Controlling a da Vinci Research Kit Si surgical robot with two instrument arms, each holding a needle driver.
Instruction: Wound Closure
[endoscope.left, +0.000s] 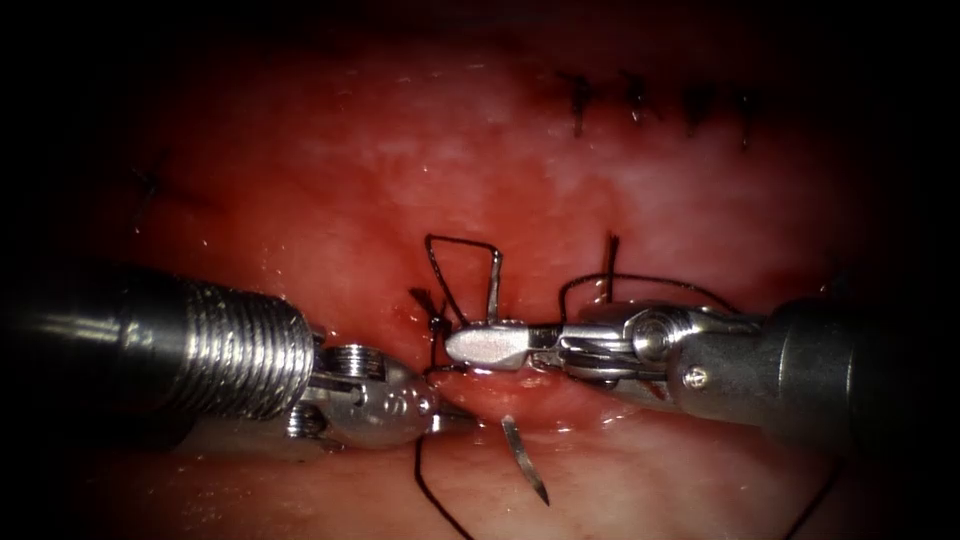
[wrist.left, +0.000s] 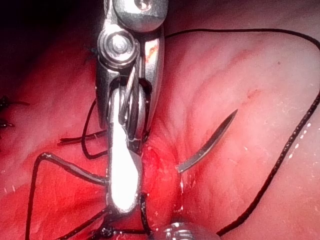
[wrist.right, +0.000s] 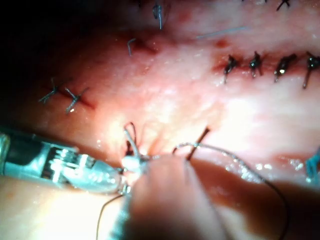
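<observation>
Your right arm's tool lies flat across the cut, its jaws pressed together with the thread looped around and over them; whether they pinch a strand at their tip you cannot tell from these pictures. Your left arm's tool comes in low from the left, its tip pointing at the cut just below the right tool's jaws, and a dark strand drops away from beneath it.

The needle lies free of both tools, a slim curved sliver of steel standing in the tissue just below the cut, between the two tool tips. In the left wrist view the needle has one end sunk in the wet surface beside the right tool's jaws and its sharp point raised in the air.

The thread forms an angular loop above the right tool's jaws, with a knot-like tangle at the cut to their left. Red fluid glistens along the cut's lips. A row of finished stitches sits well apart, up and to the right.
</observation>
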